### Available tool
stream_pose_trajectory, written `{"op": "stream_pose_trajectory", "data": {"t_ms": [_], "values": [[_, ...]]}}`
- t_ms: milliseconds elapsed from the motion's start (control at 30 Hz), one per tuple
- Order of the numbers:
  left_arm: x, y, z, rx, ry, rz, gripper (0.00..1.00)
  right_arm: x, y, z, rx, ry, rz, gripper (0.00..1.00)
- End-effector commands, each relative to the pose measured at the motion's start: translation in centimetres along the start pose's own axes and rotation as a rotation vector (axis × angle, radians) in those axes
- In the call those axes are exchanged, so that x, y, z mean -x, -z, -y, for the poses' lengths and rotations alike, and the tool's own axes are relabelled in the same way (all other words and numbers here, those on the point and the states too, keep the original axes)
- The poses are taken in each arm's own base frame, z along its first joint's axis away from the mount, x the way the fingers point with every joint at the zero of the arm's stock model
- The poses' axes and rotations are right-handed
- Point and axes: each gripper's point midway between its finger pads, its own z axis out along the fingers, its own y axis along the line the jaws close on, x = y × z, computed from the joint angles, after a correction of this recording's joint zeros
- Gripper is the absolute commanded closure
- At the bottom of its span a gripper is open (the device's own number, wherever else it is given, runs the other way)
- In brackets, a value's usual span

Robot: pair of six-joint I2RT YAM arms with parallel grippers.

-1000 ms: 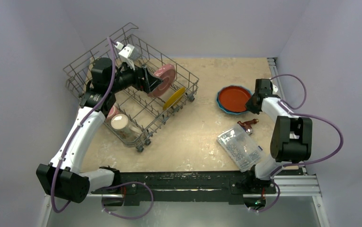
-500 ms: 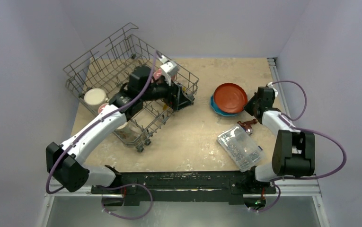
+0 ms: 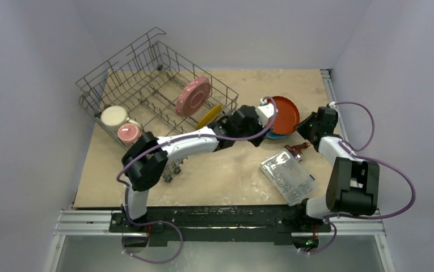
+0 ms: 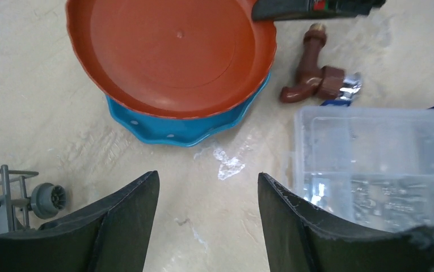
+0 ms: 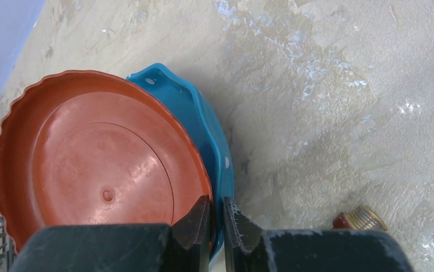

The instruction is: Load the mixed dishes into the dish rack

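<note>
Red-orange round plate is pinched at its rim by right gripper, tipped off blue scalloped plate. Left gripper jaws gape before it; I judge for handover.

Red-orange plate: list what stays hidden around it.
- Blue plate: mostly covered by the red-orange plate, every view.
- Right pincer: right wrist view, its own fingers cover the pinched rim.
- Left pincer: top view, buried under its own wrist.
- Clear box: left wrist view, cut by the right edge; contents blurred.
</note>
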Motion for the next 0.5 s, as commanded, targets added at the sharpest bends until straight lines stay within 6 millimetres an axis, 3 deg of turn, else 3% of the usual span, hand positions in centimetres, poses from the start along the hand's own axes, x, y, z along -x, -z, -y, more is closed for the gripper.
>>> {"op": "stream_pose_trajectory", "data": {"t_ms": [0, 267, 467], "values": [[3.4, -1.4, -1.7, 0.235, -0.37, 0.11, 0.37, 1.8, 0.0, -2.2, 0.117, -0.028, 0.045, 1.0], [2.1, -3.8, -2.7, 0.371, -0.973, -0.011, 0.26, 1.7, -0.3, -2.6, 0.139, -0.026, 0.025, 1.0], [1.1, -6.2, -2.8, 0.372, -1.259, -0.088, 0.3, 1.7, -0.1, -2.8, 0.146, -0.023, 0.018, 1.0]]}}
